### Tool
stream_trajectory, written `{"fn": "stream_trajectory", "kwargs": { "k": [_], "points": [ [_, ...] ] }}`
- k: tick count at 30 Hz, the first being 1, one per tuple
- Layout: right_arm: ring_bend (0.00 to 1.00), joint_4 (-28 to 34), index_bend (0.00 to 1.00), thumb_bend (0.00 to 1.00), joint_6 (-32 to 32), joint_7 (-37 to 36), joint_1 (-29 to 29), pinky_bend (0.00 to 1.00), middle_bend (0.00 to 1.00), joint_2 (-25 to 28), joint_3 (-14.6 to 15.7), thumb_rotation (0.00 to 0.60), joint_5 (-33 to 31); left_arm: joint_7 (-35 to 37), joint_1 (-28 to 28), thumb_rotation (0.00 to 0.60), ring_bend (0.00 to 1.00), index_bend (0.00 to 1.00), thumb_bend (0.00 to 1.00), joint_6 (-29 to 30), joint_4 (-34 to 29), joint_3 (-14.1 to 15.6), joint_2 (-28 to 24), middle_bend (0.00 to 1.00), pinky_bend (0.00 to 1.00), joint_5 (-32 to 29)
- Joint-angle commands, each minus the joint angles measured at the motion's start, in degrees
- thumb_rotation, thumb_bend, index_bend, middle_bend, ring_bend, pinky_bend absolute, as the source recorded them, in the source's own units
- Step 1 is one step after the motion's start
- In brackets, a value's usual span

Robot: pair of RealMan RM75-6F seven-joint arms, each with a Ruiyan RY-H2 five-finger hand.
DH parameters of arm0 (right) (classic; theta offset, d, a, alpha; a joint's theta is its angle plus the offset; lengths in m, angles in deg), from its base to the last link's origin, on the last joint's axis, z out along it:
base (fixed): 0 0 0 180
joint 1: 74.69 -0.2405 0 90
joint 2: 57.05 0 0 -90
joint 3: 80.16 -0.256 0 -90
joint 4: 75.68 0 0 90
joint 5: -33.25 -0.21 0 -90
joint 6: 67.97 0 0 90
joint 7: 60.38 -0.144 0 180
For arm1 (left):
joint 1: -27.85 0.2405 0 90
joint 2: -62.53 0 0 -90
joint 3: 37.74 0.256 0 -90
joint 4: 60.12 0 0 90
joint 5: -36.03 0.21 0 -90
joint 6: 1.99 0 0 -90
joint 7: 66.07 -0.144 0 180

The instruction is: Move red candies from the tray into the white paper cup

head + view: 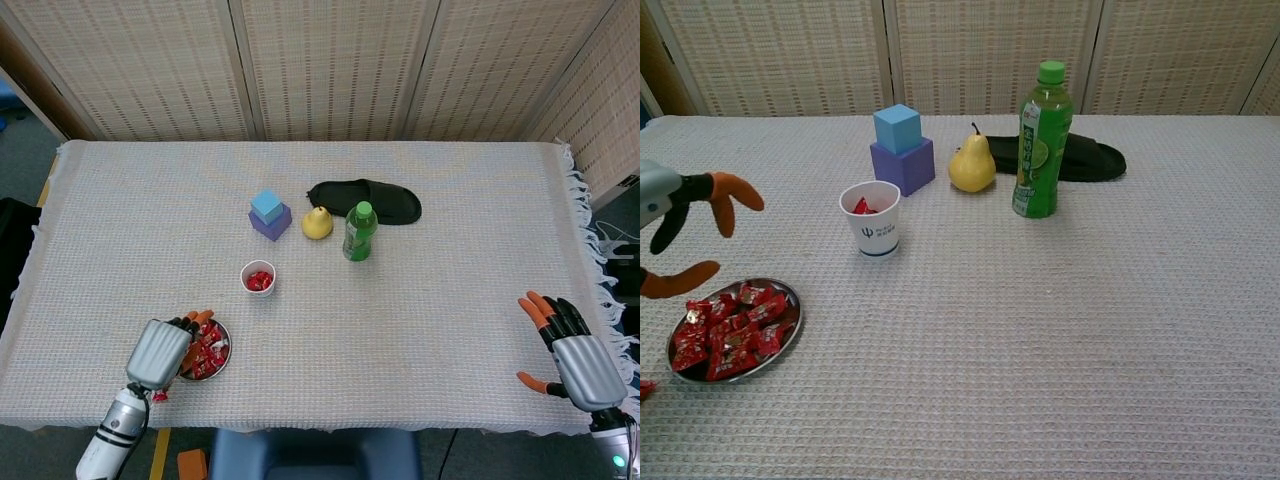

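Red candies (732,332) partly hidden under left hand (160,351); fingers (725,195) spread, empty.

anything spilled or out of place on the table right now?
One red candy lies on the cloth outside the tray, near the front edge by the left robot hand. A black slipper behind the green bottle looks unrelated to the job. The paper cup stands upright.

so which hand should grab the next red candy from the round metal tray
Left. The left hand hovers open right over the round metal tray of red candies; the right hand sits at the table's far opposite edge.
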Motion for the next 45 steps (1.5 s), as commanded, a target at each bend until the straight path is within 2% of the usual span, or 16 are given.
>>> {"fn": "stream_trajectory", "kwargs": {
  "k": [1,5,19,29,39,45],
  "points": [
    [0.00,0.1,0.00,0.03,-0.1,0.3,0.0,0.00,0.00,-0.1,0.3,0.600,0.4,5.6,4.8,0.600,0.66,0.20,0.38,3.9,0.8,4.4,-2.3,0.39,0.98,4.3],
    [0.00,0.1,0.00,0.03,-0.1,0.8,0.0,0.00,0.00,-0.5,0.7,0.600,1.2,9.8,8.2,0.600,0.66,0.19,0.38,5.8,4.3,6.5,-2.1,0.39,0.98,6.4],
    [0.00,0.5,0.00,0.03,0.6,2.4,0.0,0.00,0.00,-0.7,1.3,0.600,1.6,12.1,15.0,0.600,0.66,0.24,0.37,6.1,15.1,7.6,3.4,0.39,0.98,8.7],
    [0.00,0.7,0.00,0.03,1.2,3.2,-0.3,0.00,0.00,-1.0,1.5,0.600,1.6,13.2,16.7,0.600,0.65,0.27,0.37,2.8,22.2,5.9,7.5,0.35,0.98,7.9],
    [0.00,0.8,0.00,0.03,1.7,3.2,-0.5,0.00,0.00,-0.8,1.7,0.600,1.5,10.4,17.1,0.600,0.65,0.31,0.37,1.6,26.1,3.5,10.0,0.33,0.98,7.9],
    [0.00,0.9,0.00,0.03,1.5,3.2,-0.4,0.00,0.00,-0.7,1.7,0.600,1.3,9.7,17.5,0.600,0.65,0.34,0.37,0.2,26.9,3.0,10.1,0.33,0.98,7.2]
  ]
}}
